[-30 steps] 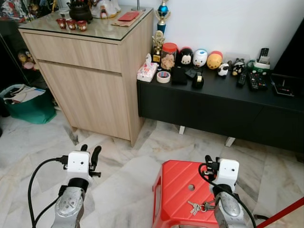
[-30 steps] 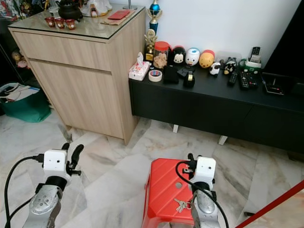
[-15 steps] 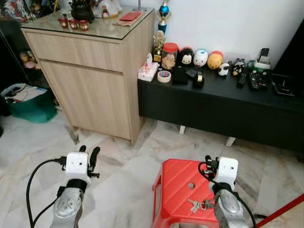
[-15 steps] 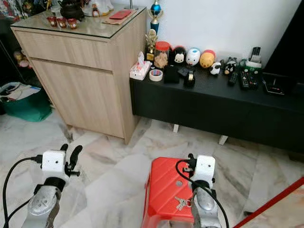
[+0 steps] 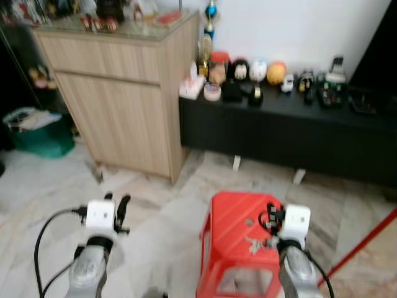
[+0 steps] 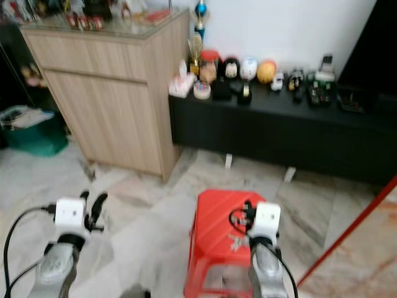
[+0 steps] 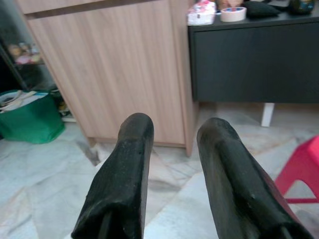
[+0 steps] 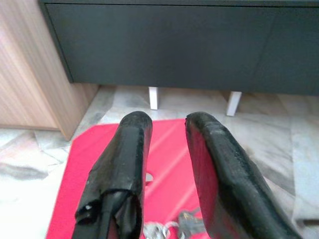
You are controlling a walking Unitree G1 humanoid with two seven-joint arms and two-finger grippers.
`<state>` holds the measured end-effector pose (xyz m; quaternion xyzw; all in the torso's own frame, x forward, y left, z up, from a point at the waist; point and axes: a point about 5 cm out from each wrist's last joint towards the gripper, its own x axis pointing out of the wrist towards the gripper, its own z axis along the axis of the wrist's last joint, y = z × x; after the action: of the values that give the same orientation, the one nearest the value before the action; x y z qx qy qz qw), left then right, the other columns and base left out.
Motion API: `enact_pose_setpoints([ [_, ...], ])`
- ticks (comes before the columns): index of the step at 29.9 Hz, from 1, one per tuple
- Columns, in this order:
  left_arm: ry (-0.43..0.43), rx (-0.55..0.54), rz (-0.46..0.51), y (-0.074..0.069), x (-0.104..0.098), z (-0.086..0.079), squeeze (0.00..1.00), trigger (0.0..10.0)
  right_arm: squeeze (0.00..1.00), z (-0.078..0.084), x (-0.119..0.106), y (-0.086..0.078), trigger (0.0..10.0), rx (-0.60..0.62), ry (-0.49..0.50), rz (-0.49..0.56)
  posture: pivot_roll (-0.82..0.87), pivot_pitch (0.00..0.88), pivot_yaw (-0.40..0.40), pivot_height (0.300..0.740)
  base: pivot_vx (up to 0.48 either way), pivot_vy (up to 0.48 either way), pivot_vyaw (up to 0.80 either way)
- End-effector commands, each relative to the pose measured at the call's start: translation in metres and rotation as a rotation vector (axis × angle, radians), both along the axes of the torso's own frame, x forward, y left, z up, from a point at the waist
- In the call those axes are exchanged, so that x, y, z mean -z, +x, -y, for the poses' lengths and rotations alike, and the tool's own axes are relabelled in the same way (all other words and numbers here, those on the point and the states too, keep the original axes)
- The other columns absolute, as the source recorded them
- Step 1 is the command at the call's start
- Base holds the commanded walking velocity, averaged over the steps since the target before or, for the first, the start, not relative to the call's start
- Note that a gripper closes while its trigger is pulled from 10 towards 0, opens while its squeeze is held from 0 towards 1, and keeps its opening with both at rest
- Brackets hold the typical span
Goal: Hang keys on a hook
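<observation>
A bunch of keys (image 5: pixel 254 244) lies flat on the top of a red plastic stool (image 5: pixel 236 214), near its front right side. My right gripper (image 5: pixel 272 216) hovers just above the stool, right beside the keys, and is open with nothing between its fingers. In the right wrist view the keys (image 8: pixel 169 230) lie on the red top (image 8: pixel 94 149) below the spread fingers (image 8: pixel 134 144). My left gripper (image 5: pixel 116 205) hangs open over the marble floor to the left of the stool, with empty space between its fingers (image 7: pixel 132 149).
A light wooden cabinet (image 5: pixel 118 93) stands at the back left. A low black console (image 5: pixel 279 133) with figurines, tape and remotes runs along the wall. A green bag (image 5: pixel 37 133) sits at far left. A red bar (image 5: pixel 366 242) slants at the right.
The whole picture has blurred and shifted, with the stool now higher in view, so the camera has moved. The keys still lie on the stool and both grippers have moved.
</observation>
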<state>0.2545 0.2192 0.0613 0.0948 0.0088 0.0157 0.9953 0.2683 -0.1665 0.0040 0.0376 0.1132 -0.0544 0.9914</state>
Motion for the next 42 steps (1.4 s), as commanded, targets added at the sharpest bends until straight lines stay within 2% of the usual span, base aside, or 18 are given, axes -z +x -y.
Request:
enact_pose_setpoints([
  [1, 0.001, 0.008, -0.009, 0.0008, 0.0004, 0.0005, 0.0, 10.0, 0.0, 0.0009, 0.0, 0.0005, 10.0, 0.01, 0.011, 0.0, 0.09, 0.01, -0.027, 0.651, 0.0, 0.0, 0.0],
  [18, -0.008, 0.022, -0.037, 0.0016, 0.0034, 0.0053, 0.0, 10.0, 0.0, -0.0011, 0.0012, 0.0014, 10.0, 0.005, 0.038, -0.006, 0.09, 0.0, -0.027, 0.651, 0.0, 0.0, 0.0],
  [28, -0.023, 0.026, -0.033, 0.0011, 0.0034, 0.0064, 0.0, 10.0, 0.0, -0.0002, 0.0041, 0.0006, 10.0, 0.011, 0.008, -0.036, 0.08, 0.003, -0.029, 0.651, 0.0, 0.0, 0.0],
  [36, -0.025, 0.024, -0.031, 0.0013, 0.0033, 0.0077, 0.0, 10.0, 0.0, 0.0021, 0.0055, 0.001, 10.0, 0.022, -0.002, -0.058, 0.09, 0.009, -0.035, 0.599, 0.0, 0.0, 0.0],
  [42, -0.019, 0.016, -0.024, 0.0015, 0.0022, 0.0073, 0.0, 10.0, 0.0, 0.0016, 0.0045, 0.0005, 10.0, 0.02, -0.002, -0.041, 0.09, 0.01, -0.037, 0.599, 0.0, 0.0, 0.0],
])
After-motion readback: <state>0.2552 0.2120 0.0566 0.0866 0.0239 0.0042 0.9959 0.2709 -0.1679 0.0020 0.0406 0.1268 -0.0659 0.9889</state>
